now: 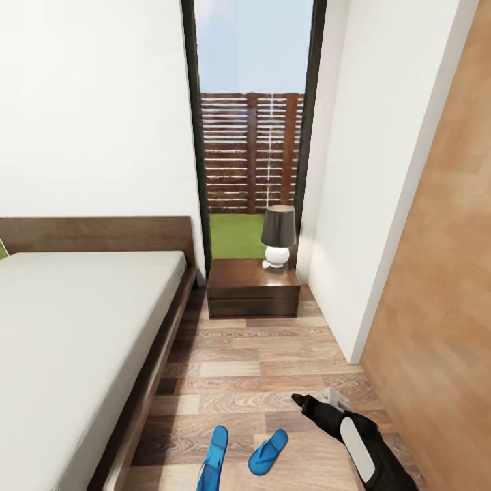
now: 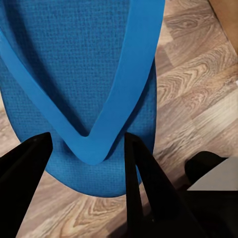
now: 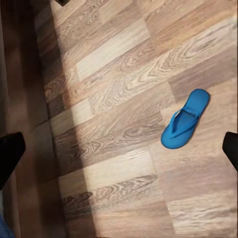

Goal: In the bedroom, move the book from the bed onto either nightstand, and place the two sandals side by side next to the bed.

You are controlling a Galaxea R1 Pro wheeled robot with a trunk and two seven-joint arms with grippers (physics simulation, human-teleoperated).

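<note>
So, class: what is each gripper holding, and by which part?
Right gripper: nothing. Left gripper holds one sandal at its toe end.

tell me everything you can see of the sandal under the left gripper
The sandal is a bright blue flip-flop with a finely textured flat sole and a smooth Y-shaped strap meeting near its rounded toe end. It looks like foam or rubber. It is held, strap up, above the wood-plank floor beside the bed. The left gripper is partly closed, its dark fingers either side of the toe, holding the sandal.
</note>
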